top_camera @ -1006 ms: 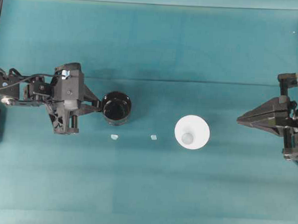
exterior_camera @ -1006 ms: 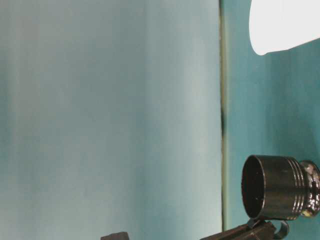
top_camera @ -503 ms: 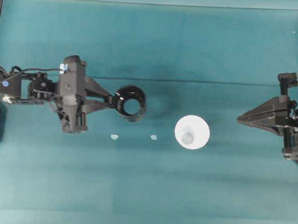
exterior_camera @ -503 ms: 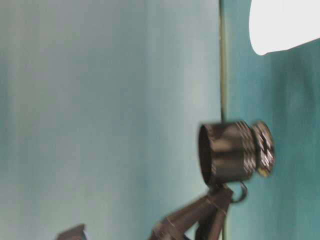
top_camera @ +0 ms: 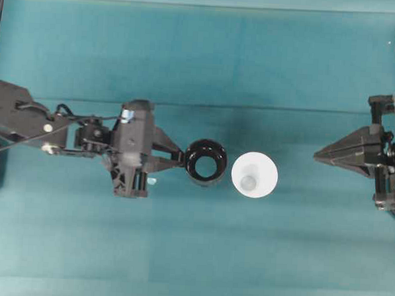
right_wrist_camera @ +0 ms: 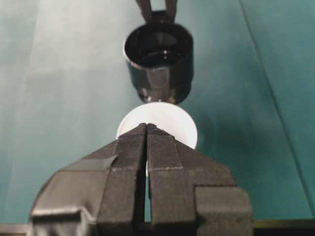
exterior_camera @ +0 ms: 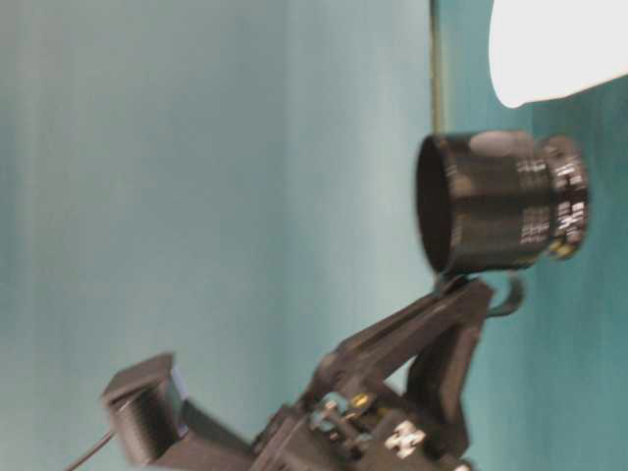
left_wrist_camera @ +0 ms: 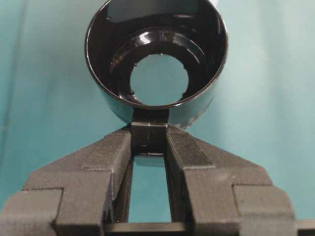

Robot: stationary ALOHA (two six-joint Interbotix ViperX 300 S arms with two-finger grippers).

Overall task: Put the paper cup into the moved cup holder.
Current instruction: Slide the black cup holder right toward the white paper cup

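- While my left tool (left_wrist_camera: pixel 149 147) is clamped on the tab handle (left_wrist_camera: pixel 149 129) of the cup holder (top_camera: pixel 206 162), I judge the step in hand is carrying the holder to a spot where the cup can go in.
- To do it well: keep the holder level, set it down upright on the desk (top_camera: pixel 192 254) and clear of the cup's rim, then let go without tipping it.
- Holder is up off the desk in the table-level view, mouth upward. Nothing inside; the wrist view shows teal through a round opening in its base.
- Just beyond it, the paper cup (top_camera: pixel 254 175) stands on the desk, nearly touching the holder from overhead. It looks empty.
- Farthest off, my right tool (top_camera: pixel 320 155) hangs with its jaws pressed together, holding nothing, well apart from the cup.
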